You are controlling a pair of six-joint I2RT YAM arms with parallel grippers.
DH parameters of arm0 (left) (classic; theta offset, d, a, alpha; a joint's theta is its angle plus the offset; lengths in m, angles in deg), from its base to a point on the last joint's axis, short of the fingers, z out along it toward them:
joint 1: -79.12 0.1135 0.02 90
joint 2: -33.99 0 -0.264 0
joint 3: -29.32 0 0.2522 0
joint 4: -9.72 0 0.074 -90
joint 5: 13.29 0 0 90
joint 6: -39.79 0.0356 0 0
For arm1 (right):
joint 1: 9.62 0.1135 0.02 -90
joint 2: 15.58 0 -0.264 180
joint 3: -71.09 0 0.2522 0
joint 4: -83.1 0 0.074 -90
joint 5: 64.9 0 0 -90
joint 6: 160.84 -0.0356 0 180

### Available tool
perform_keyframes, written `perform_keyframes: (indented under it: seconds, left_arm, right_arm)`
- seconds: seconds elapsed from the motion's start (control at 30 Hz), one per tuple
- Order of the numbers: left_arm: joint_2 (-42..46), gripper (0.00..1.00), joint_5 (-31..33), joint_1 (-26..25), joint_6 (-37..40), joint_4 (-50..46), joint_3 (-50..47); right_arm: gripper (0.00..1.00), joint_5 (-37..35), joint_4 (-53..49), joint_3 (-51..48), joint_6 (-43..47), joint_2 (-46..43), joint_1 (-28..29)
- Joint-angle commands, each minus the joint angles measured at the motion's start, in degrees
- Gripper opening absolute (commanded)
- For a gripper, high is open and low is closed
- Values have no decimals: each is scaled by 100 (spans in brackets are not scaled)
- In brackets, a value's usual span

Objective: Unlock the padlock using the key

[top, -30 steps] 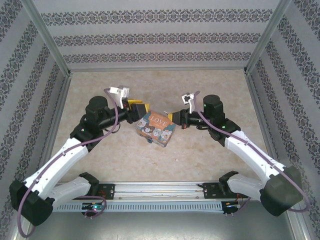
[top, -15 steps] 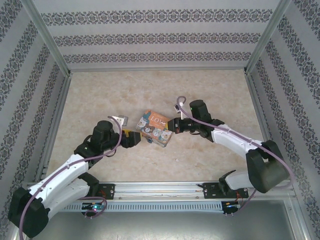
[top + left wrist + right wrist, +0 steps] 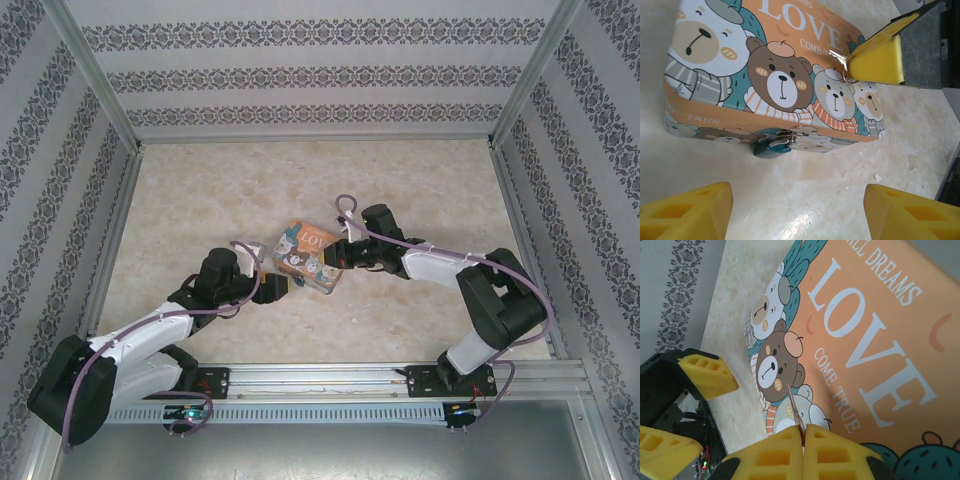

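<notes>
The teal padlock (image 3: 769, 147) hangs on the latch at the front side of the LOVE tin (image 3: 790, 65), its silvery shackle through the hasp. My left gripper (image 3: 797, 212) is open, low over the table just in front of the padlock, with one yellow finger (image 3: 687, 210) on each side and nothing between them. My right gripper (image 3: 803, 429) is shut on the key (image 3: 794, 405), whose thin shaft sticks out over the tin's lid. From the left wrist, the right gripper (image 3: 875, 60) hovers above the lid's far corner. From above, both grippers (image 3: 280, 285) (image 3: 338, 254) flank the tin (image 3: 305, 248).
The tin lies in the middle of the beige stone table (image 3: 200, 200). Patterned walls (image 3: 320, 80) and metal posts enclose the table on three sides. Small white flakes (image 3: 875, 177) lie on the table beside the tin.
The left arm has swung down and round to the tin's front side, low over the table. The right arm has stretched flatter and brought the key over the lid.
</notes>
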Motion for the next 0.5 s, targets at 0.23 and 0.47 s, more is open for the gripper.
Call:
perform_keyframes:
  seconds: [0.23,0.47]
  left_arm:
    - [-580,69,-129,39,228,904,-68]
    - [-1080,66,-73,38,221,1273,-30]
  right_arm:
    - [0,-280,-44,299,77,520,30]
    - [0,-320,-263,520,298,683,17]
